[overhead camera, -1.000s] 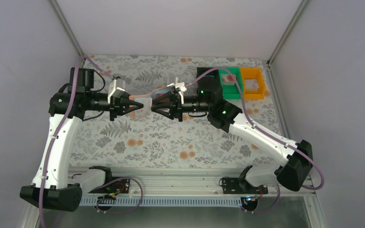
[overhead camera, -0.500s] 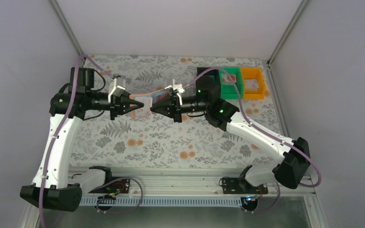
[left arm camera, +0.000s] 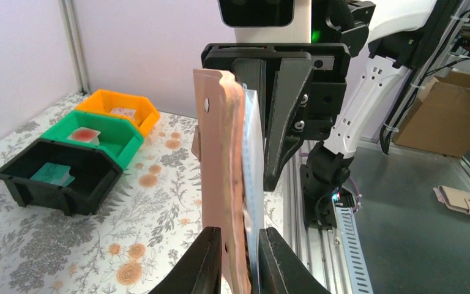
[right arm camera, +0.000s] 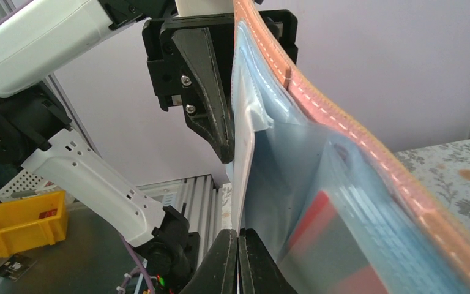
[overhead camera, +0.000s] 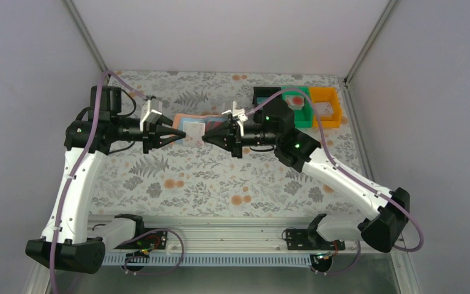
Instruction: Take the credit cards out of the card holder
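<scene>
I see the card holder held on edge above the bench, my left pincer clamped on its lower end and my right pincer nipped tight on a whitish credit card, a blurred red shape behind the blue pocket unreadable.

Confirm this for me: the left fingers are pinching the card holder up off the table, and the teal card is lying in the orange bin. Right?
Not quite: the teal card lies in the black bin, not the orange bin, which holds a whitish card. The left wrist view shows it. The left fingers do pinch the card holder up off the table.
</scene>
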Controlling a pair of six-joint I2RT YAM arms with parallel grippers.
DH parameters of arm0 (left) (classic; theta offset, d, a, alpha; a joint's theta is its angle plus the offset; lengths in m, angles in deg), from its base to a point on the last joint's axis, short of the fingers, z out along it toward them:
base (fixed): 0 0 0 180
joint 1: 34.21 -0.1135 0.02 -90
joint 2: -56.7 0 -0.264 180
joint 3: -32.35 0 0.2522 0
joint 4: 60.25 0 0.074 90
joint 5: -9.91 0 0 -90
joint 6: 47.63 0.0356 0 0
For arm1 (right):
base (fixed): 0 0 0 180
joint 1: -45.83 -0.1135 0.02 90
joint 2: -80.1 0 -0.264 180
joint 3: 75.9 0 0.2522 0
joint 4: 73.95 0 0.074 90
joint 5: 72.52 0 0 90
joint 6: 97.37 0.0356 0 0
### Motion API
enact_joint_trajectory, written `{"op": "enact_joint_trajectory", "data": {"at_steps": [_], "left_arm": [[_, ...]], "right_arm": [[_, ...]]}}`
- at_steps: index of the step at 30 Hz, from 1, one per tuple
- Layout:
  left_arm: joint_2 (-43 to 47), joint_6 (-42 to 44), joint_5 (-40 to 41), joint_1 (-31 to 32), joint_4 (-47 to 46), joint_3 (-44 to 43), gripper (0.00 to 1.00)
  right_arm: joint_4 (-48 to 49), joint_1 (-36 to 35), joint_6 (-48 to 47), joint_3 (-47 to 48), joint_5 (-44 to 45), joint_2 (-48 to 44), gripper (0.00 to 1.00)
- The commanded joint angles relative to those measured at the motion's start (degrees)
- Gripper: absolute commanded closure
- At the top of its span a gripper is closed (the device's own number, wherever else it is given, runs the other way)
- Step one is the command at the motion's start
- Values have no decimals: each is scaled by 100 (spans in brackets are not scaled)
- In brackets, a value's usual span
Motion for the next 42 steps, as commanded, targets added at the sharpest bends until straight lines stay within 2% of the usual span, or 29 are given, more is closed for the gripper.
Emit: {"op": "enact_joint_trajectory", "data": {"at_steps": [1,7,31,34,39,42], "left_arm": [[75,48,-33,-29,-92,58,82],[76,92,-80,-27,-49,43,97],[81,103,-86,-188,-45,19,98],[92,-447,303,-266,-512,152,98],[7,-1436,1724,-410,-1339,508,98],[-91,-1696,2220,-554,-1533,637,98]], "right_arm": [[-285,118,-246,10,170,-270,96],[-430,172,-326,39,227,-320,96],[-660,634,-470,-127,-23,-548,96],[-829,1006,-374,-219,168,-683,96],[-1338,1878,-109,-240,258,-658,96],[-1607,2525,32,-219,201,-552,96]]}}
